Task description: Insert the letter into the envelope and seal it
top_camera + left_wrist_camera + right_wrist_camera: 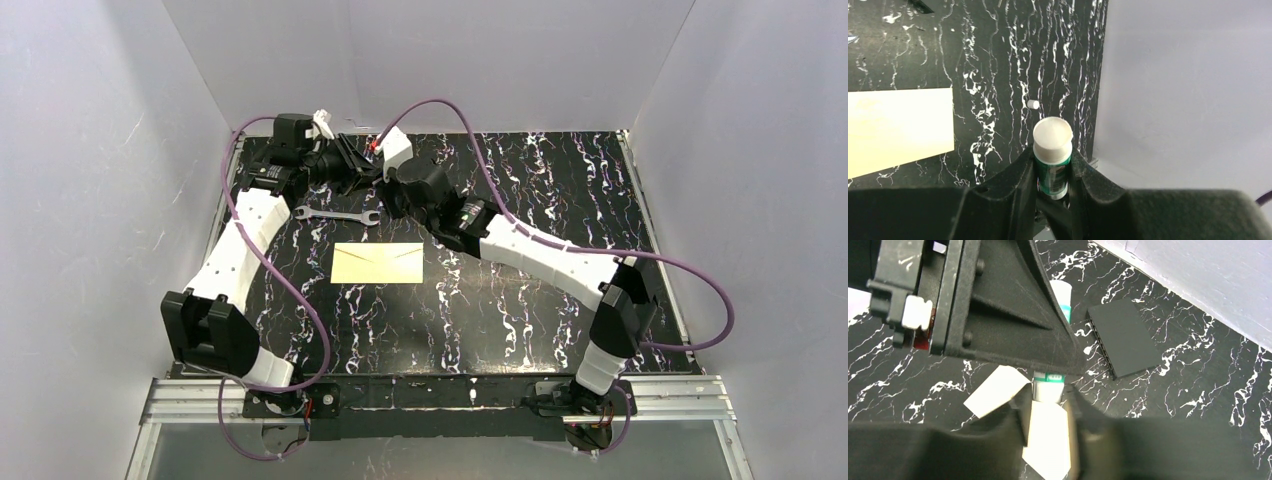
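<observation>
Envelope (379,264) lies flat on the bench (520,300), well apart from both end effectors on the side toward the arm bases, and its flap looks folded down. I see no separate tan letter anywhere, so I judge it is already inside, though I cannot confirm that. What is left, by my reading, is the sealing; I cannot tell whether any glue has gone on. The left end effector (1053,157) pinches a glue stick (1052,134) across its green body. The right end effector (1047,401) is open around the stick's opposite end, so I take it the cap is being handled.

Materials, big to small:
- The bench is hard and black with white marble veining.
- The envelope is smooth cream paper, rectangular, creased in a shallow V.
- A thin matte black square (1123,337) lies beyond and right of the right end effector.
- A steel open-ended wrench (338,214) lies between the left end effector and the envelope.
- The stick is a white-ended plastic cylinder.
- Two pale angular paper shapes under the right end effector are the one envelope, partly hidden by a finger.
- A tiny white cylinder (1033,104) sits just beyond the left one.
</observation>
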`<state>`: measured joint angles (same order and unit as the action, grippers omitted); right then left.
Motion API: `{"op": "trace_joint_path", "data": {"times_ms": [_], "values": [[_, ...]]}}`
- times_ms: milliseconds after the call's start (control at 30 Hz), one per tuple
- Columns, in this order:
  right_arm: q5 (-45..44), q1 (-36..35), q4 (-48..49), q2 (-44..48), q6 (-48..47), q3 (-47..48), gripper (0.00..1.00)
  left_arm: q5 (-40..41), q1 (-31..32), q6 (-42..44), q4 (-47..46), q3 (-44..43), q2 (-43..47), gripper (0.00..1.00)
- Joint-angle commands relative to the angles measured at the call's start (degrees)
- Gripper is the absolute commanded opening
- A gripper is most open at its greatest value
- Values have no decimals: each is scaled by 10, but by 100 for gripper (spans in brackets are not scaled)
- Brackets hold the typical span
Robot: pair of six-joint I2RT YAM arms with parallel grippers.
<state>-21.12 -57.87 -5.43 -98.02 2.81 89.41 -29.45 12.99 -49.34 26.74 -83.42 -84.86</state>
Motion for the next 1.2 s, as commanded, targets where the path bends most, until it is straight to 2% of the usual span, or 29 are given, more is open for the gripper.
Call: {"op": "trace_joint_path", "data": {"times_ms": [0,33,67,267,433,500,667,933,1167], "values": [[73,15,-53,43,63,32,58,-76,4,66,-36,-13,37,0],[115,24,-49,57,87,25,65,-87,4,101,-45,-11,39,0],[152,33,-42,74,112,13,68,-100,4,144,-55,-9,43,0],[292,72,44,199,217,-91,69,-177,4,394,-91,40,91,0],[281,91,103,263,287,-139,65,-288,4,520,-129,84,114,0],[268,92,101,264,300,-132,65,-294,5,553,-141,96,127,0],[306,94,107,230,312,-92,69,-328,4,595,-134,101,147,0],[340,93,68,175,306,-38,70,-338,4,596,-148,129,169,0],[344,94,11,136,285,10,65,-336,4,557,-157,129,159,0]]}}
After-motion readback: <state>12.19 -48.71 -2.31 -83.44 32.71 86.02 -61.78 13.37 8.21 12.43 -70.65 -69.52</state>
